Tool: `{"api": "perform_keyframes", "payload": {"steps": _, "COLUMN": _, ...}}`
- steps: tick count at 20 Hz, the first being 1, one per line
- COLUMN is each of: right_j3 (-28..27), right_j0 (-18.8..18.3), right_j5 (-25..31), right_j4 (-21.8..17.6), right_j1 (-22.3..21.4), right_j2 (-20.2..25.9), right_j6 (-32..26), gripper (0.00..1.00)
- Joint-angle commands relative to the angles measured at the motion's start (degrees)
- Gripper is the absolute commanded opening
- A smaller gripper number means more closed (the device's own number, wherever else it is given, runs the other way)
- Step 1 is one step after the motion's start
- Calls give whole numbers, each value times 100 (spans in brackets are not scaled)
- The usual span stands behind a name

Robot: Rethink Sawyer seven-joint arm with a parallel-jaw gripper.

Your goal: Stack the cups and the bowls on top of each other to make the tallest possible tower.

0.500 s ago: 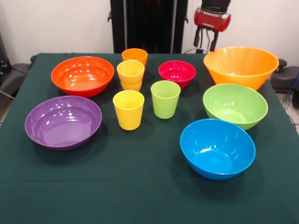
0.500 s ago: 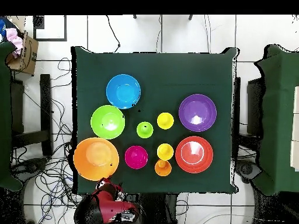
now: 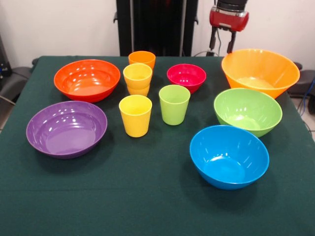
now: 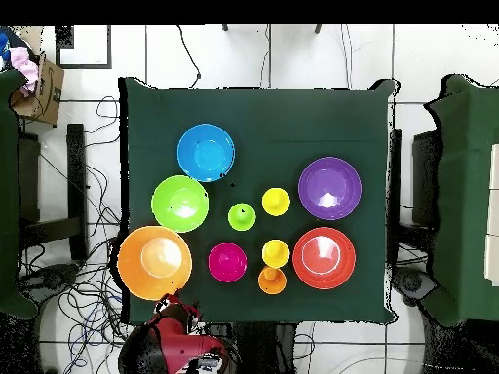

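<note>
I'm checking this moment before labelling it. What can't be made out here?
- End effector, overhead view: the red arm head covers it.
- Yellow cup, front view: an orange band shows beneath it; whether that is a second cup nested below is unclear.

A dark green cloth [image 3: 147, 206] covers the table, hanging to the floor. Behind stands a plain pale wall [image 3: 59, 27]. The floor is white tile [image 4: 273, 58] with dark joints, strewn with black cables [image 4: 83, 302]. A cardboard box [image 4: 44, 88] sits near one corner, and green-draped furniture [image 4: 468, 195] flanks the table.
</note>
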Motion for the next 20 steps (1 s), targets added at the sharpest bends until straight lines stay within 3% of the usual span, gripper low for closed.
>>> {"api": "perform_keyframes", "payload": {"steps": 1, "right_j3": -456, "right_j0": -75, "right_j5": 135, "right_j4": 291, "right_j1": 162, "right_j2": 626, "right_j6": 1252, "gripper": 100}}
{"api": "perform_keyframes", "payload": {"steps": 6, "right_j3": -535, "right_j0": -83, "right_j5": 31, "right_j4": 274, "right_j1": 302, "right_j2": 635, "right_j6": 1271, "gripper": 100}}
{"api": "perform_keyframes", "payload": {"steps": 13, "right_j3": -341, "right_j0": -58, "right_j5": 289, "right_j4": 333, "right_j1": -40, "right_j2": 586, "right_j6": 1230, "gripper": 100}}
{"api": "perform_keyframes", "payload": {"steps": 20, "right_j3": -579, "right_j0": -136, "right_j5": -87, "right_j4": 255, "right_j1": 384, "right_j2": 680, "right_j6": 1305, "gripper": 100}}
